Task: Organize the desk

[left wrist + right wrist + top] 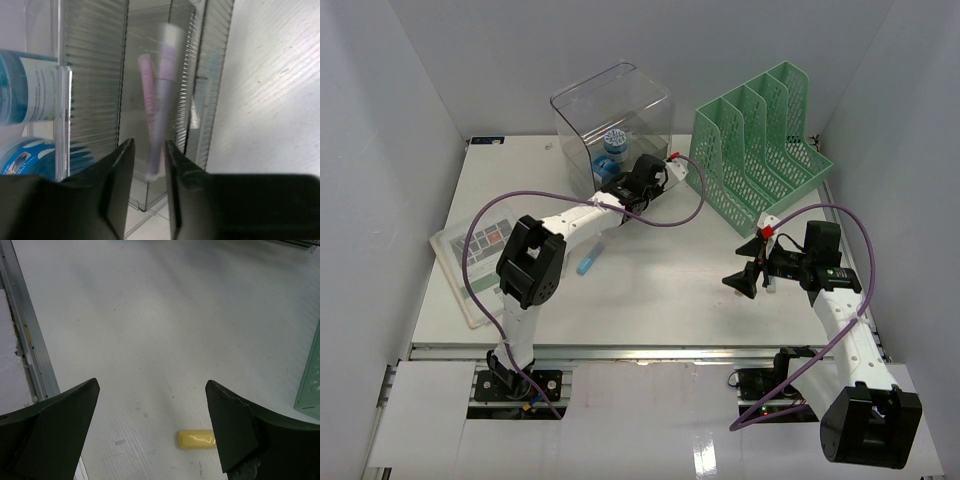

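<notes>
The desk [650, 310] fills the scene, its rail [25, 340] along the near edge. At far left a booklet [460, 262] lies flat. Right of it lies a blue pen [588, 263]. The left claw [150, 145] reaches into the clear box [610, 110] at the far middle. Its jaws stand a little apart around a blurred purple pen [162, 90], a gap showing on either side, so it grips nothing. A pink pen [146, 90] stands just beside that one, and blue tubs [25, 87] sit in the left compartment. The green rack [760, 150] stands far right. The right claw [152, 385] hangs near the rack, spread wide and empty, over a yellow piece [196, 440] on the desk.
</notes>
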Action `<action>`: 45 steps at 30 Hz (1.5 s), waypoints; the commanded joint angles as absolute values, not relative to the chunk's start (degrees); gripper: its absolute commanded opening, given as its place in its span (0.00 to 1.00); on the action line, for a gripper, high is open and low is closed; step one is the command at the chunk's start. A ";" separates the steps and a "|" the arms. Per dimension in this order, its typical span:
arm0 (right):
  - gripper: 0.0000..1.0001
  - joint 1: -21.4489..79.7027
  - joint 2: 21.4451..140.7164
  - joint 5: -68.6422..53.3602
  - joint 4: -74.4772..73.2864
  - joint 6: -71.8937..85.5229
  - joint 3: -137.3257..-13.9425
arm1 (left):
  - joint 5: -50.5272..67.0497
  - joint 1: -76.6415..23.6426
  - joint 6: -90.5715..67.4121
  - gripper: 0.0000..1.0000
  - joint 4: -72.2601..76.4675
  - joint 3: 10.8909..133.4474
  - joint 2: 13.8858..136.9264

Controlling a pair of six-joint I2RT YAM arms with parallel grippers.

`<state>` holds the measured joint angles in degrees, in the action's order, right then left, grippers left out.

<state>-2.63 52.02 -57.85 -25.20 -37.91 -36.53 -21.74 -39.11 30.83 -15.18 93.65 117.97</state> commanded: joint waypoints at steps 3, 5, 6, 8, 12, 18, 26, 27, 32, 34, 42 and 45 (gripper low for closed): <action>0.93 -2.99 51.24 -59.83 -25.73 -38.48 -36.65 | -19.58 -40.39 26.57 0.53 -16.13 96.31 112.06; 0.93 -2.99 51.35 -59.80 -25.75 -38.55 -36.65 | -17.74 -41.34 24.77 0.54 -16.57 96.53 110.57; 0.93 -2.99 51.41 -59.74 -25.75 -38.58 -36.64 | -16.59 -41.82 23.67 0.54 -16.86 96.50 109.77; 0.94 -2.99 51.42 -59.54 -25.75 -38.58 -36.57 | -12.90 -42.59 20.47 0.53 -17.63 95.67 107.13; 0.93 -2.99 51.46 -59.33 -25.75 -38.76 -36.48 | -3.06 -42.71 11.18 0.37 -17.57 91.01 103.49; 0.94 -2.99 52.29 -59.07 -25.75 -38.85 -36.56 | 2.22 -42.71 6.93 0.13 -16.35 85.97 106.42; 0.94 -2.99 52.55 -58.18 -25.75 -39.02 -36.47 | -9.95 -40.75 11.37 0.17 -16.00 90.50 116.13; 0.94 -2.99 52.65 -58.18 -25.72 -39.05 -36.47 | -11.07 -40.35 11.61 0.18 -15.96 91.36 117.24; 0.94 -2.99 53.04 -58.23 -25.75 -39.20 -36.39 | -16.64 -38.49 12.76 0.38 -15.69 95.57 120.78; 0.94 -2.99 53.16 -58.18 -25.68 -39.20 -36.40 | -19.16 -38.15 13.39 0.50 -15.46 97.43 121.75; 0.94 -2.99 53.20 -58.10 -25.75 -39.20 -36.39 | -25.66 -37.22 14.85 0.72 -15.29 101.16 123.42; 0.94 -2.99 53.26 -58.01 -25.75 -39.20 -36.39 | -25.93 -36.61 14.75 0.74 -15.66 101.32 123.65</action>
